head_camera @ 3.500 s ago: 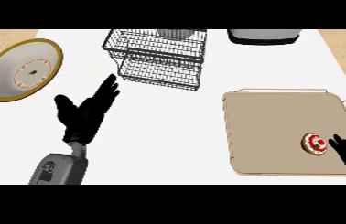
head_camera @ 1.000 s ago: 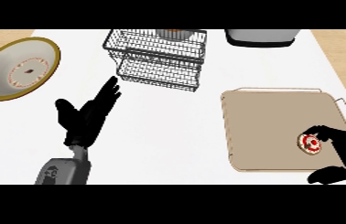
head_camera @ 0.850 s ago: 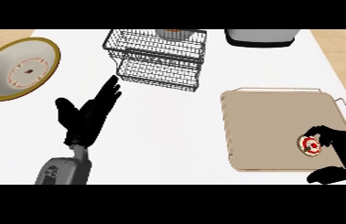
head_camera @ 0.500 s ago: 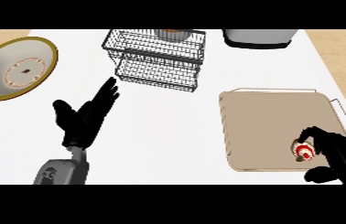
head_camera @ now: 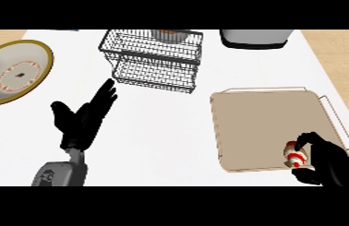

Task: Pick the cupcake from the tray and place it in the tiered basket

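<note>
Cupcake (head_camera: 295,154) sits at the tray's (head_camera: 266,123) four-o'clock corner, the right hand (head_camera: 328,160) curled around it, apparently not lifted. Carrying it to the tiered basket (head_camera: 153,59), toward eleven o'clock, remains. The left hand (head_camera: 81,121) rests open at eight o'clock. On the white counter (head_camera: 164,128), a plate (head_camera: 21,73) lies at ten o'clock.

Since the earliest picture the right hand (head_camera: 326,159) has come in from the edge over the near right corner of the tray (head_camera: 259,114), and its fingers (head_camera: 308,138) and thumb have curled round the cupcake (head_camera: 295,155). The cupcake, which sat upright on the tray with its top showing, now lies tipped on its side in that hand, a little nearer the tray's front rim.
</note>
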Controlling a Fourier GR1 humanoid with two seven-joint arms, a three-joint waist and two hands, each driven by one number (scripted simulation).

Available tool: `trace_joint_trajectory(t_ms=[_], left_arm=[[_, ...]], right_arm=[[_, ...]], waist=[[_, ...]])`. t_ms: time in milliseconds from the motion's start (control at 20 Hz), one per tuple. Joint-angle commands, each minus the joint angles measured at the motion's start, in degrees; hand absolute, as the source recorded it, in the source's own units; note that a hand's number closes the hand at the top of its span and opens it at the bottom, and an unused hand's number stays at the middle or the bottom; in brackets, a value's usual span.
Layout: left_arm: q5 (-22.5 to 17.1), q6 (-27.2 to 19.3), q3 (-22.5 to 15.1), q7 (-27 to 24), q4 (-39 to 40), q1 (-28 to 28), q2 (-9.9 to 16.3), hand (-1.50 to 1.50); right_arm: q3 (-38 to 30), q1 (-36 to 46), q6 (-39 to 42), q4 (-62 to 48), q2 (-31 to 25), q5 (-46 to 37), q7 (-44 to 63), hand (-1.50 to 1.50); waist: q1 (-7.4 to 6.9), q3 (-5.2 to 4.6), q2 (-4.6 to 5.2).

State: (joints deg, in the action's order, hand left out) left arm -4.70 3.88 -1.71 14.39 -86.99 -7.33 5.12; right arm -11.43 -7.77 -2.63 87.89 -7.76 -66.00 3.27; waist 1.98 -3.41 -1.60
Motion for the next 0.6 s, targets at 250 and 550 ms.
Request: trace_joint_trajectory(t_ms=[250,550], left_arm=[[-0.8,0.1,1.2,0.6,0.6,-1.3,0.5,0.00],[-0.7,0.4,1.1,0.9,0.5,-2.0,0.8,0.00]], right_arm=[[17.9,2.5,-4.0,20.1,7.6,6.6,24.3,1.50],[32.0,8.6,-0.4,35.9,7.7,-4.5,43.3,1.50]], waist=[[-0.08,2.95,0.10],[-1.41,2.89,0.44]])
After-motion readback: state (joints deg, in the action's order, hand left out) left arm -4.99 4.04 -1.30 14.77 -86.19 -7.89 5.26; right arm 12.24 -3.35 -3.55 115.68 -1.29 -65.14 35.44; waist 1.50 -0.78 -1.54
